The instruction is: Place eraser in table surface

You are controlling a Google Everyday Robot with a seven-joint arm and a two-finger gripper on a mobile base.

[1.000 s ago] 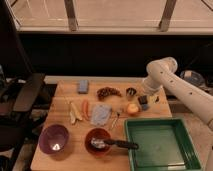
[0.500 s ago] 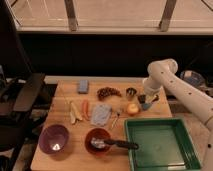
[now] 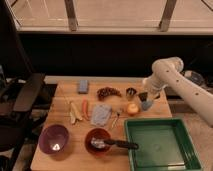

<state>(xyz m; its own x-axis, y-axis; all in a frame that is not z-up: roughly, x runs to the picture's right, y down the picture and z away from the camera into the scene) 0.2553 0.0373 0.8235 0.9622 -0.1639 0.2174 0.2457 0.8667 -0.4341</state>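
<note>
My gripper (image 3: 143,96) hangs from the white arm (image 3: 172,82) that reaches in from the right, low over the right back part of the light-brown wooden tabletop (image 3: 65,100). A small black shape sits at its tip; it may be the eraser (image 3: 142,95), but I cannot tell whether it is held. The light blue cup (image 3: 148,105) stands just below and in front of the gripper.
A small dark cup (image 3: 131,92) and a dark bunch (image 3: 108,92) lie left of the gripper, with an orange fruit (image 3: 132,108) in front. Further left are a blue-grey block (image 3: 83,86), carrot (image 3: 85,108) and grey cloth (image 3: 101,115). In front are a purple bowl (image 3: 53,139), a red bowl (image 3: 98,140) with a black-handled utensil (image 3: 120,144), and a green tray (image 3: 160,145).
The gripper has risen slightly above the light blue cup, shifting a little right and back. Nothing else on the table has moved.
</note>
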